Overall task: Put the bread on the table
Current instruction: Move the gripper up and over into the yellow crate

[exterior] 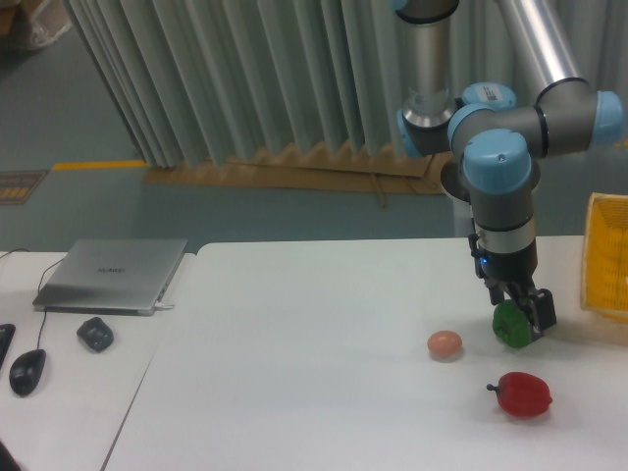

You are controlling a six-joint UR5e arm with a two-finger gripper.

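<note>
The bread does not show in this view. My gripper (pixel 531 316) hangs well above the right side of the white table (pixel 294 373), and in this view overlaps a green pepper (pixel 506 326) that lies on the table. Its dark fingers (pixel 541 309) overlap the pepper's right side. They are open, not closed on the pepper.
A pinkish-brown egg (pixel 444 343) lies left of the green pepper and a red pepper (pixel 523 394) lies in front of it. A yellow basket (pixel 610 255) stands at the right edge. A smaller desk at left bears a laptop (pixel 113 275) and two mice (pixel 95 334).
</note>
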